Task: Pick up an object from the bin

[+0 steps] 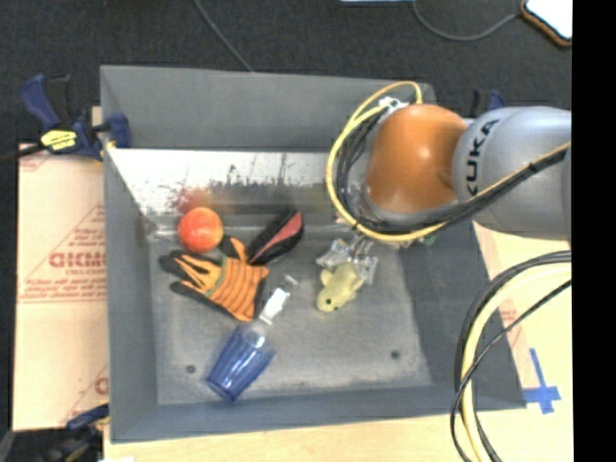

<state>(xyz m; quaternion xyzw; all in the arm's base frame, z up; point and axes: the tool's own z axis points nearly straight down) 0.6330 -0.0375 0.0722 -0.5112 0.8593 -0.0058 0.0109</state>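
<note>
Camera view: gripper (351,258) low in the bin (269,114), right of centre.
Claw state: cannot tell, released or clenched.
Nearest thing: small yellow toy (336,290), mid-floor, right at the gripper's tip.
Left of toy: orange-black glove (223,277), orange ball (200,228), blue bottle (241,359).

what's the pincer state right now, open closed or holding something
pincer: cannot be told; it is just over a pale yellow lumpy thing near the middle of the bin.

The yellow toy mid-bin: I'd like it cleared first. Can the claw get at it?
Probably yes: the claw hangs right by the yellow toy, which lies alone on bare bin floor, apart from the blue bottle and the orange glove.
</note>
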